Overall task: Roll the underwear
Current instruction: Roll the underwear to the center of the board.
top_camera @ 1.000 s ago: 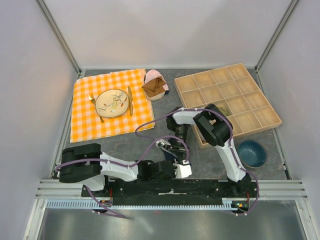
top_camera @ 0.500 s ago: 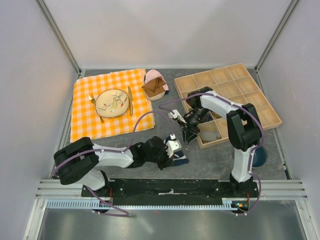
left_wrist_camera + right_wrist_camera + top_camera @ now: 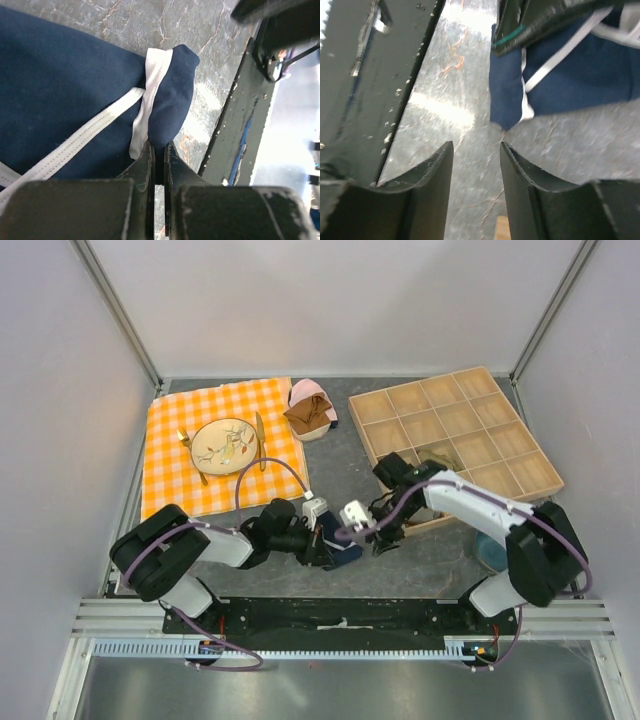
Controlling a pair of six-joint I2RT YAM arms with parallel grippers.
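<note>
The underwear [image 3: 65, 95] is navy-blue cloth with white trim, lying on the grey table near the front edge. It shows in the top view [image 3: 336, 548] between the two grippers and in the right wrist view [image 3: 570, 75]. My left gripper [image 3: 159, 150] is shut on a folded corner of the underwear; in the top view the left gripper [image 3: 322, 534] sits over the cloth. My right gripper [image 3: 476, 150] is open and empty, just short of the cloth's corner; in the top view the right gripper [image 3: 362, 525] is right of the cloth.
An orange checked cloth [image 3: 172, 468] with a plate [image 3: 225, 446], fork and knife lies at the back left. Brown and pink garments [image 3: 310, 410] lie behind. A wooden compartment tray [image 3: 455, 435] stands at the right. A blue bowl [image 3: 490, 552] sits by the right arm. The black base rail [image 3: 340, 615] runs along the front.
Both grippers are still near the underwear. The left arm has stayed low and still pinches the cloth's corner. The right arm has risen a little by the tray.
</note>
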